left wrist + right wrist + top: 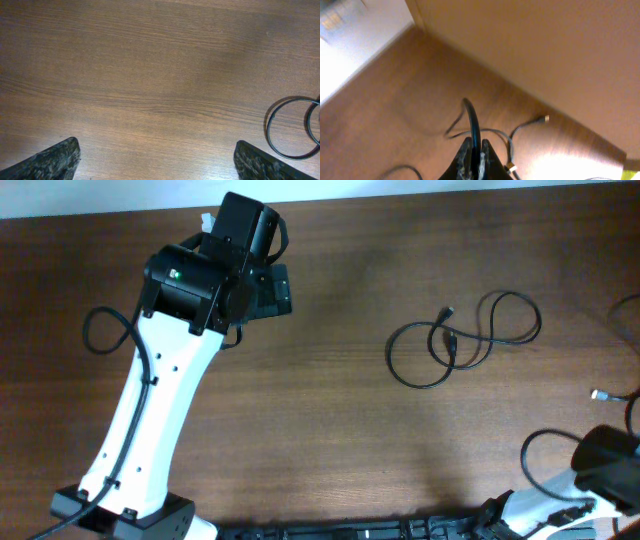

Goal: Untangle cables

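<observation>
Tabletop (395, 100); wrist-only cable (472, 117) in right fingers (465, 159)

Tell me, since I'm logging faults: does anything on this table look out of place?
Only the cables, right of centre: their loops cross over each other. The right gripper is shut on another cord. Nothing looks damaged.

From overhead we look straight down and take in only part of the table (340, 430). Our left wrist camera sits well above the wood and faces down, its fingertips (50, 160) in the lower corners. The cable loop (267, 127) at its right edge is probably the loop (436, 345) seen mid-table from above. Our right wrist camera looks obliquely across the tabletop, blurred, with its fingers (465, 162) low in the centre.
</observation>
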Motion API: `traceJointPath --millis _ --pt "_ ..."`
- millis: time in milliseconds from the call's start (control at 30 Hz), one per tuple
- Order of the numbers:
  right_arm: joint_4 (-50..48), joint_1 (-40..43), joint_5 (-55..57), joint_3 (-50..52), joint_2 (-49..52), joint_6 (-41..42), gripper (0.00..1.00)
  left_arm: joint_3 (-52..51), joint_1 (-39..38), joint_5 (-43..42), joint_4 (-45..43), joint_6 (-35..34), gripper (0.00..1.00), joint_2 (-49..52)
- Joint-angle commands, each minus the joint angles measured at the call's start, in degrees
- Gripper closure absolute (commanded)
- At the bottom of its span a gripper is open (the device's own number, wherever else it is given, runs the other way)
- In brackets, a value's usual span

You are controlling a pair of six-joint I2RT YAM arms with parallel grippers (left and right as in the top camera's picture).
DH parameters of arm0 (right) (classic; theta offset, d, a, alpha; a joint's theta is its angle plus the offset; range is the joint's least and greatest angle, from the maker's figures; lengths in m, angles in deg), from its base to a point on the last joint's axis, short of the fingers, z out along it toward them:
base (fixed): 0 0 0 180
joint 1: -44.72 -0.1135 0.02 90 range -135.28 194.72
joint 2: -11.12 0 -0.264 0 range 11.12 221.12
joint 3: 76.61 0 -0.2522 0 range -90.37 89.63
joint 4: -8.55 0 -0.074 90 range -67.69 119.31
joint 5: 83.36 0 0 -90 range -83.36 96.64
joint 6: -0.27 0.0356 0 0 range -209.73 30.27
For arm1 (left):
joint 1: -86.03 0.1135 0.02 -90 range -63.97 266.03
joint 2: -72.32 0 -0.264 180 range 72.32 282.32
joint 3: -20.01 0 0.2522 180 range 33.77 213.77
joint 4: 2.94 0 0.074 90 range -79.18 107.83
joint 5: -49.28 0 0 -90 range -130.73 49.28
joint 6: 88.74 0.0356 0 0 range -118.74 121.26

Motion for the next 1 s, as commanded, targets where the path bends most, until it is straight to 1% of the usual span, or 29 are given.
traceJointPath --millis 0,133,167,200,267,300,333,367,433,533,633,733,800,867,967 --pt "1.84 0.50 0.68 -0.52 2.86 0.52 0.96 0.90 0.17 0.44 -0.09 -0.50 0.01 -0.98" --pt "3.80 0.59 0.70 -0.52 5.03 0.57 0.96 0.90 0.17 0.44 -0.09 -0.50 0.01 -0.98" --pt "4.17 0.59 0.68 -0.44 5.31 0.55 0.94 0.90 0.17 0.42 -0.09 -0.52 0.01 -0.98" --pt "4.35 0.59 0.68 -0.31 5.35 0.55 0.91 0.90 0.17 0.42 -0.09 -0.50 0.01 -0.98" --pt "4.66 0.59 0.68 -0.22 5.35 0.52 0.66 0.90 0.17 0.42 -0.09 -0.50 0.01 -0.98" --pt "4.66 0.59 0.68 -0.22 5.35 0.52 0.50 0.90 0.17 0.42 -0.09 -0.52 0.01 -0.98" --pt "4.68 0.59 0.68 -0.22 5.35 0.52 0.38 0.90 0.17 0.42 -0.09 -0.50 0.01 -0.98" --pt "4.90 0.59 0.66 -0.22 5.35 0.52 0.31 0.90 0.17 0.44 -0.09 -0.52 0.01 -0.98" --pt "5.44 0.59 0.66 -0.22 5.35 0.50 0.24 0.90 0.17 0.42 -0.09 -0.50 0.01 -0.98" --pt "5.73 0.59 -0.33 -0.22 5.35 0.48 0.20 0.90 0.17 0.44 -0.09 -0.50 0.01 -0.98" --pt "5.77 0.57 -6.16 -0.22 5.35 0.48 0.14 0.90 0.17 0.44 -0.09 -0.50 0.01 -0.98" --pt "6.64 0.48 -15.15 -0.09 5.35 0.46 0.14 0.90 0.17 0.44 -0.09 -0.50 0.01 -0.98" --pt "6.93 0.35 -20.98 0.48 5.35 0.48 0.11 0.90 0.20 0.42 -0.09 -0.52 0.01 -0.98" --pt "7.45 -0.02 -23.47 1.53 5.38 0.48 0.11 0.90 0.17 0.42 -0.09 -0.50 0.01 -0.98" --pt "7.65 -1.29 -23.63 4.22 5.38 0.48 0.09 0.90 0.17 0.44 -0.09 -0.50 0.01 -0.98"
